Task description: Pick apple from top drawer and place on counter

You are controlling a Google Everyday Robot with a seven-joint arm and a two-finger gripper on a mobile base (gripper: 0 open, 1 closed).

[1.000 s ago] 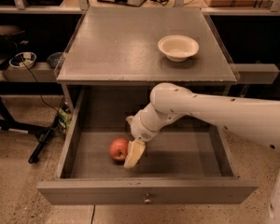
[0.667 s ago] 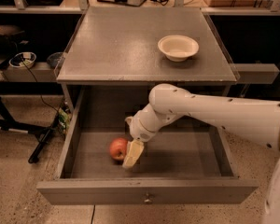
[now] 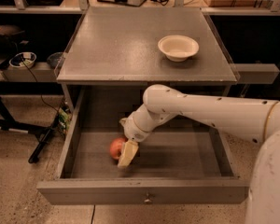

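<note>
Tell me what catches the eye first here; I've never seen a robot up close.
A big white arm reaches down into the open top drawer, its end effector close beside a small red apple on the drawer floor. Above, a white bowl sits on the grey counter, toward its right rear.

Found the drawer (image 3: 144, 197) open below and before the counter (image 3: 116, 50). Saw the bowl (image 3: 178, 47) on the counter, right rear. Saw the apple (image 3: 115, 147) in the drawer, left of centre, the gripper (image 3: 125, 155) just right of it.
</note>
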